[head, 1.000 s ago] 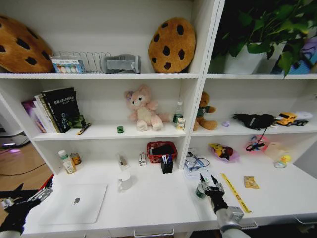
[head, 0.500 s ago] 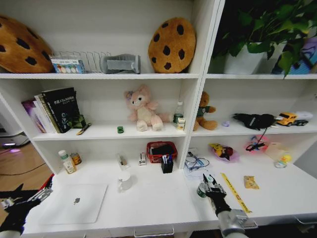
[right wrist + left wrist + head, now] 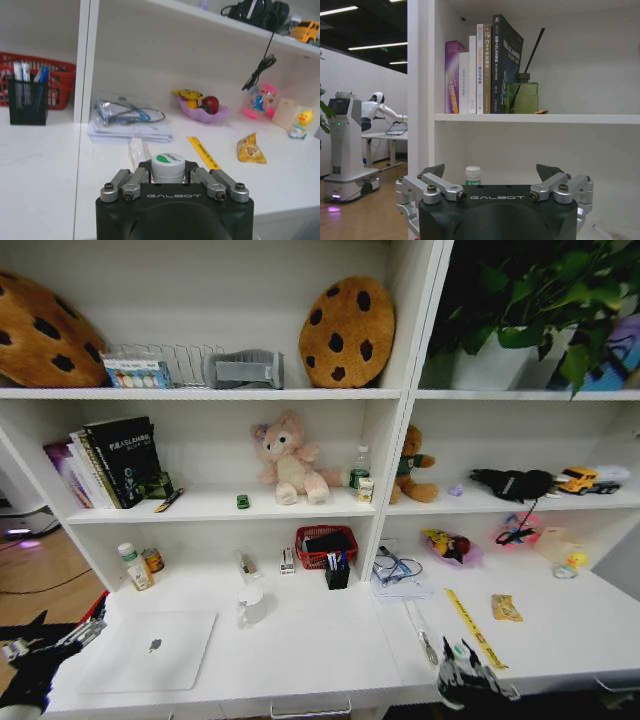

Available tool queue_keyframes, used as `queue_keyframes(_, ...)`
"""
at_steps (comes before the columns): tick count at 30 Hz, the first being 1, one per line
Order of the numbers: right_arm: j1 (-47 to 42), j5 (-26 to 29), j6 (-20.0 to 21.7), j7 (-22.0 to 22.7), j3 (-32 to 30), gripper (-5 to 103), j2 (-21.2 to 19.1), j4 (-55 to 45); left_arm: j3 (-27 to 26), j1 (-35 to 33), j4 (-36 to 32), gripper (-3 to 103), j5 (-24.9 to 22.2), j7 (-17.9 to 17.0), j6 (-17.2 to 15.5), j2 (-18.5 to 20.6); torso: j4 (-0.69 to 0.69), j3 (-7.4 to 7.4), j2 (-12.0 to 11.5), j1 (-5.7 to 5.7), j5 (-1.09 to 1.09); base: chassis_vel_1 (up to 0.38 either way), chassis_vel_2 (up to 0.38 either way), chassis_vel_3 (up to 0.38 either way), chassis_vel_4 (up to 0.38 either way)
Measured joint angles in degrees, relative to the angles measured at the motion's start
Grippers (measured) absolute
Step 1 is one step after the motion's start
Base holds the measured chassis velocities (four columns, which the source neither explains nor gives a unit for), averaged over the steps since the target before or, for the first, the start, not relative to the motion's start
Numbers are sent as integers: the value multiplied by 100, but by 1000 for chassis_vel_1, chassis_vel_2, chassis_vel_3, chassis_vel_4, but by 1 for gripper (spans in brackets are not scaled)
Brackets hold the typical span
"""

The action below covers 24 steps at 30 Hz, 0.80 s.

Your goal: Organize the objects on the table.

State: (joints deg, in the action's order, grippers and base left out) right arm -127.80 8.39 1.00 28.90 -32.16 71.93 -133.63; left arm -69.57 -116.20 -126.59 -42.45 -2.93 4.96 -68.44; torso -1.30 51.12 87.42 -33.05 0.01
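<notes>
Gripping a small white-capped bottle (image 3: 168, 165) between closed fingers, the right gripper (image 3: 463, 668) hangs low at the front edge of the table (image 3: 330, 640), right of centre, just off the near end of the yellow ruler (image 3: 473, 627). Cap bears a green mark; the body below it is hidden by the claw. Left gripper (image 3: 40, 640) sits parked off the table's left front corner, fingers spread wide, nothing in them. Silver laptop (image 3: 152, 648) lies closed at the front left; white mug (image 3: 251, 604) near the middle; black pen cup (image 3: 338, 573) toward the back edge in front of a red basket (image 3: 326, 545); two more bottles (image 3: 138, 565) stand at the back left corner. Judgement: bottle is in carry, destination not evident. To do it well, keep it upright, hold the squeeze steady, clear the ruler and the paper stack (image 3: 131, 127) when travelling, and set it down flat before releasing.
</notes>
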Motion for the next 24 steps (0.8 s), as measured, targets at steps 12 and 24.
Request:
queue_keyframes(12, 686, -128, -900, -421, 246, 30, 60, 2550, -1, 0, 0, 100, 0, 0, 0, 0, -1, 0, 0, 0, -2, 0, 0, 0, 0)
queue_keyframes(24, 3415, -439, -2520, -1355, 719, 30, 176, 6832, -1, 0, 0, 100, 0, 0, 1, 0, 1, 1, -1, -1, 1, 0, 0, 0, 0)
